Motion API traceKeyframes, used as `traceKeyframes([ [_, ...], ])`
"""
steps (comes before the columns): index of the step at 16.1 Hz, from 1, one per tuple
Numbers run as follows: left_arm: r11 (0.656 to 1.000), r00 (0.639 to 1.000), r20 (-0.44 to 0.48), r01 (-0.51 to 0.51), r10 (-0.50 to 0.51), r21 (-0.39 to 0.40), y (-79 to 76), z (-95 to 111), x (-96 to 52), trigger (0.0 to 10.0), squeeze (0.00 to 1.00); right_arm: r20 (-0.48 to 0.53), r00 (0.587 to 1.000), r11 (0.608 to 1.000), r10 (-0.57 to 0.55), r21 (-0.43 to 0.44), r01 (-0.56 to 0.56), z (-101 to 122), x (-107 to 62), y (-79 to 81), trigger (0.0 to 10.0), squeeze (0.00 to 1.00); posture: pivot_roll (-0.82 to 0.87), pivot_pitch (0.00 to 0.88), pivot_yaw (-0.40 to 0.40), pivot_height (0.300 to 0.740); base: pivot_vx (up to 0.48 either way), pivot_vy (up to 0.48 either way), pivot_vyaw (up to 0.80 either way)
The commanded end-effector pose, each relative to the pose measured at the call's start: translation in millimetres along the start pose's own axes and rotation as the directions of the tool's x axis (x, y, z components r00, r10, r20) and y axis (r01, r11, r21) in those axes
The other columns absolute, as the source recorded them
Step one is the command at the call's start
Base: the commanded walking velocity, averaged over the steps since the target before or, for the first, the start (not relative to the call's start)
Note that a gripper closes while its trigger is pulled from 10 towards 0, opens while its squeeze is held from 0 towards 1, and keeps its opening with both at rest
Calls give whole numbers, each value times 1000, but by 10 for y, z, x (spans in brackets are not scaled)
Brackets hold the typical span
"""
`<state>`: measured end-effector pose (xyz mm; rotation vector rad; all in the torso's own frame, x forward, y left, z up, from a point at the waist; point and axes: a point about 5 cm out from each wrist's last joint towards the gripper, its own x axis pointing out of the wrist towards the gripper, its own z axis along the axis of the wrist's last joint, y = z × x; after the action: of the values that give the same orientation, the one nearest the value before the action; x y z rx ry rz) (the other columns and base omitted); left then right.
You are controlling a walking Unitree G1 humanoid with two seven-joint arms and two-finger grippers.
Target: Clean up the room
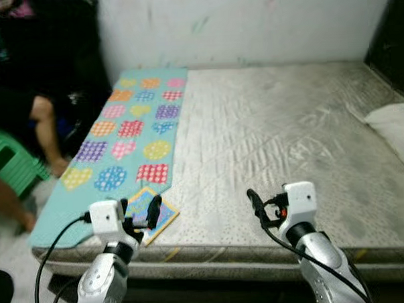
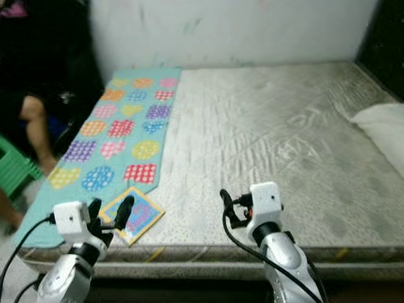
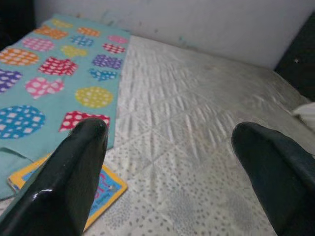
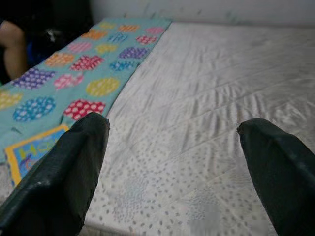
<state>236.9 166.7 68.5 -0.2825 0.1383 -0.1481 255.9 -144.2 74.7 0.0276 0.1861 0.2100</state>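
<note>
A thin picture book (image 1: 163, 219) with a yellow border lies flat near the front left edge of the grey mattress (image 1: 275, 135), just past the tip of a teal cloth (image 1: 121, 141) printed with coloured hearts and dots. My left gripper (image 1: 139, 211) hovers open right over the book's near side, nothing between its fingers; in the left wrist view the book (image 3: 106, 189) lies beside one finger (image 3: 74, 172). My right gripper (image 1: 261, 209) hangs open and empty over the mattress's front edge, further right. The right wrist view catches the book (image 4: 29, 150) off to one side.
A white pillow (image 1: 397, 126) rests on the mattress's right side. At the left a person's leg (image 1: 47, 131) and a green plastic stool (image 1: 11, 163) stand close beside the bed. A white wall (image 1: 250, 22) closes the far side.
</note>
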Motion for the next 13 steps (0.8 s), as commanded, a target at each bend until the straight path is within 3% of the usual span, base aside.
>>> traceKeyframes([
  [1,1000,1000,14,-4,3,9,22,43,5,10000,0,4,1000,1000,13,0,-13,23,21,32,10000,0,-114,0,39,740,289,0,0],
  [13,1000,1000,8,2,-2,7,17,26,3,10000,0,-7,1000,1000,24,-5,-24,7,22,38,10000,0,-113,0,36,740,321,0,0],
])
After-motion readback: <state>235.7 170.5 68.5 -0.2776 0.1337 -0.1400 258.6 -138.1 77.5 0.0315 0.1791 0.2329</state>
